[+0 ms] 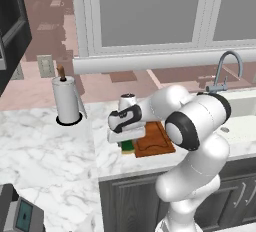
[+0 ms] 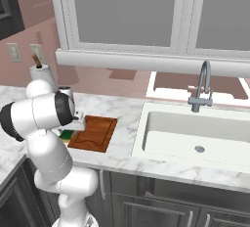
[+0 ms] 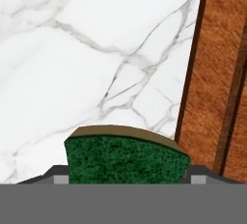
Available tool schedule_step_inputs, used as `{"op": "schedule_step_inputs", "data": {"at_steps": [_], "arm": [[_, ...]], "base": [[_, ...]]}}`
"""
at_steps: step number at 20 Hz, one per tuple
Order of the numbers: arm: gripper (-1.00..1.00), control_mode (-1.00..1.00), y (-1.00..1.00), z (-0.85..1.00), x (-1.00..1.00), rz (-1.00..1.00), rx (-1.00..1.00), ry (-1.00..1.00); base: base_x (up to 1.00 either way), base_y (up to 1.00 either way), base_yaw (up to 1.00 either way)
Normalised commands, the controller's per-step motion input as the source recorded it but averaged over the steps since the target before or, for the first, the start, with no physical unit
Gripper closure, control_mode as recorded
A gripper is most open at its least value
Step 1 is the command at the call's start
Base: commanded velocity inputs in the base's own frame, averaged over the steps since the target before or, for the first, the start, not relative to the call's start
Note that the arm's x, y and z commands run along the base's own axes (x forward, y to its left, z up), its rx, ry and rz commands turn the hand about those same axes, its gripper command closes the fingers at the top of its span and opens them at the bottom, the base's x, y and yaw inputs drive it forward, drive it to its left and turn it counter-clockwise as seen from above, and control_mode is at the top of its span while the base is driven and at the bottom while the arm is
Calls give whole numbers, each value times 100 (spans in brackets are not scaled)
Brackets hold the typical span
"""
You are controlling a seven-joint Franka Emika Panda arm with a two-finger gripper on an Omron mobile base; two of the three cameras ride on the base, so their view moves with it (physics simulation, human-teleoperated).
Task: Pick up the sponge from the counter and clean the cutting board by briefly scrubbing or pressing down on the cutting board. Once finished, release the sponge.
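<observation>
Green-topped sponge (image 3: 126, 159) sits right btw the fingers of the gripper (image 3: 126, 175), which looks closed on it (tips barely peek out either side, so grip is approx). Cutting board (image 3: 223, 73) is just off to one side of the hand, w/ bare marble counter (image 3: 72, 49) under the hand. Paper towel roll (image 1: 66, 101) stands well beyond it.

Pink wall (image 2: 29, 6), glass-front cabinets (image 2: 127, 11), sink (image 2: 195, 133)
</observation>
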Motion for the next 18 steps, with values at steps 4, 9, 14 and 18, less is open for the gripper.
{"op": "schedule_step_inputs", "data": {"at_steps": [4, 9, 14, 18], "arm": [[100, -100, 0, 0, 0, 0, 0, 0], [100, -100, 0, 0, -2, 0, 0, 0], [100, -100, -1, 12, -3, 0, 0, 0], [100, -100, -17, 27, -21, 0, 0, 0]], "base": [[0, 0, 0], [0, 0, 0], [0, 0, 0], [0, 0, 0]]}}
